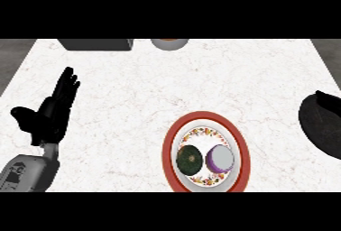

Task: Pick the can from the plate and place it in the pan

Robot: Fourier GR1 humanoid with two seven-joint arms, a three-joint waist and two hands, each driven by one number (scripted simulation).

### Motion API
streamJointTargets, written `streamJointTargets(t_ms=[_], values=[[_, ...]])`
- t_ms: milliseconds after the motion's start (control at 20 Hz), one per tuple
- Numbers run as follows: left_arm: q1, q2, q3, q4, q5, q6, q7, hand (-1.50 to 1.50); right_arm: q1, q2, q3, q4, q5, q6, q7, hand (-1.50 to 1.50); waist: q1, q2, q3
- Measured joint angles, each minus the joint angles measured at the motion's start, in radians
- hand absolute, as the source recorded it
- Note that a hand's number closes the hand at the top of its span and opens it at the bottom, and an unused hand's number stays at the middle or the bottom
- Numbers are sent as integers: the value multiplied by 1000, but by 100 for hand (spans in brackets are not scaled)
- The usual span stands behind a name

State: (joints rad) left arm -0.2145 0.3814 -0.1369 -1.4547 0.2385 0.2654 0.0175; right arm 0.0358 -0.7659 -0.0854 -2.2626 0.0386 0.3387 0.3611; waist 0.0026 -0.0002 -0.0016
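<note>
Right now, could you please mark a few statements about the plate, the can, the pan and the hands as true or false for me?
1. The can stands on the red-rimmed plate. True.
2. A dark green round object sits on the plate to the can's left. True.
3. The can is already in the pan. False: the pan lies apart at the view's right edge, and the can is on the plate.
4. The left hand is curled round the can. False: it rests open, fingers up, near the left edge.
5. The right hand hovers over the plate. False: no right hand shows.
</note>
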Motion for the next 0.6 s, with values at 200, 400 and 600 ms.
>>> streamJointTargets(t_ms=[200, 400, 600], values=[[-6, -13, 20, 15, -18, -18, -5, 0, -116, 50, 97, -8, 26, 14, 128, -150, 3, 1, 0], [-24, -10, 44, 22, -18, -41, 12, 0, -201, 112, 194, 2, 13, 37, 217, -150, 4, 1, 1], [-11, -25, 60, 38, -31, -62, -10, 0, -249, 186, 280, -1, 39, 55, 287, -150, 3, 1, 1]])
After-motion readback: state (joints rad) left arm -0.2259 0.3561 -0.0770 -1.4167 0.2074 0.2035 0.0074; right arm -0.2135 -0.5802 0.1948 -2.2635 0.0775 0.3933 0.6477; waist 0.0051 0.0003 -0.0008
